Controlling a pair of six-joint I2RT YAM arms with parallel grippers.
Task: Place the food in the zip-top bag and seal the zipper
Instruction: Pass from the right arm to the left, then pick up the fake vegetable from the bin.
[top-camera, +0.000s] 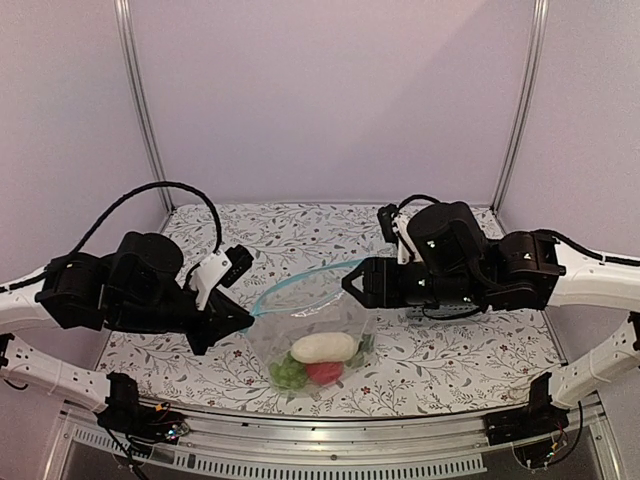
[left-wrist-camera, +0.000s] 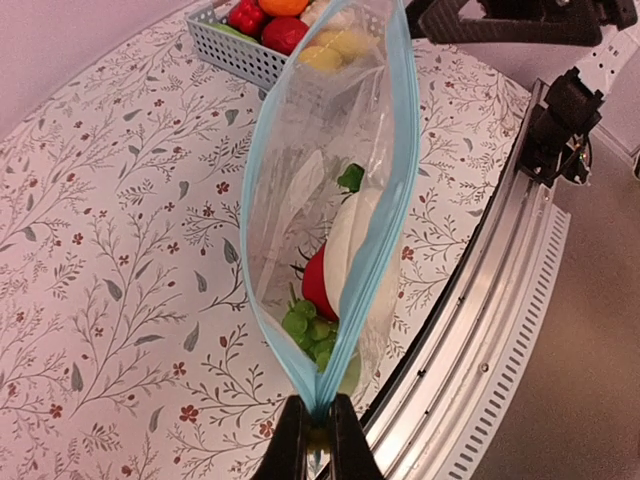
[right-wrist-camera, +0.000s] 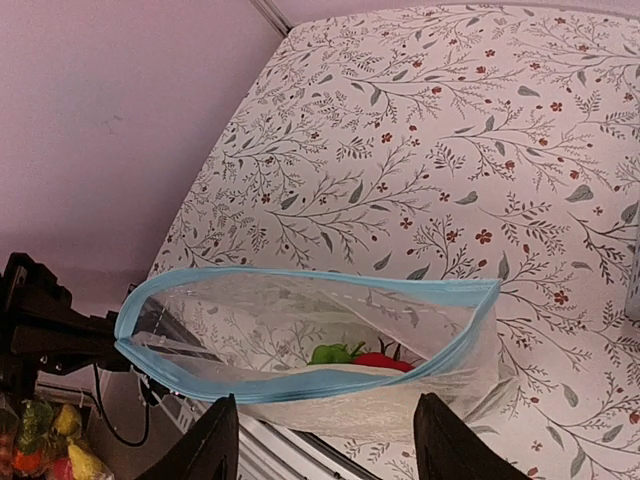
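Standing here, I can read no word, number or brand mark anywhere: the zip-top bag (top-camera: 300, 312) is unprinted, and the flowered tablecloth (top-camera: 300, 235) shows only sprigs.

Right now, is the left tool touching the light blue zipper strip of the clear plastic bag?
Touching. The left wrist view shows the left tool pinching the end of the light blue zipper strip, where its two sides meet.
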